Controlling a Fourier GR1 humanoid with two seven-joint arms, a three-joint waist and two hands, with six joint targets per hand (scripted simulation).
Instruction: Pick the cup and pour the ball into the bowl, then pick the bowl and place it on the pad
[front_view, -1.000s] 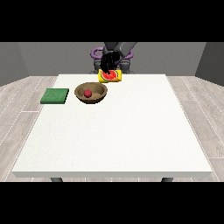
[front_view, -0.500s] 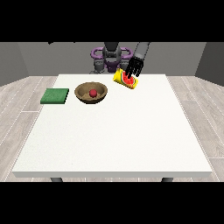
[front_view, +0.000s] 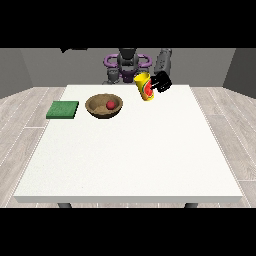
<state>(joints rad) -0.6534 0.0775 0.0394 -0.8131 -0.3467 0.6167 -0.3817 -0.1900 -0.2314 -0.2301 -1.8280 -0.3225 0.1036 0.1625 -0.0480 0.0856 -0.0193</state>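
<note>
A yellow cup (front_view: 145, 86) with a red mark stands nearly upright, slightly tilted, at the table's far edge, right of the bowl. The black hand at the view's right (front_view: 161, 81) is curled round its side. A brown wooden bowl (front_view: 98, 110) sits on the table's far left part with a red ball (front_view: 109, 105) inside it. A flat green pad (front_view: 63, 109) lies left of the bowl, close to it but apart. The hand at the view's left (front_view: 113, 76) is raised at the picture's top edge, well left of the robot's torso, small and unclear.
The white table (front_view: 130, 155) stretches towards the camera from the bowl and pad. The robot's torso (front_view: 127, 62) stands behind the far edge. Grey floor surrounds the table.
The cup has moved right, from beside the bowl's far rim to well clear of it, and turned from tipped over to almost upright. The ball has rolled a little right within the bowl; the bowl and pad have stayed put.
</note>
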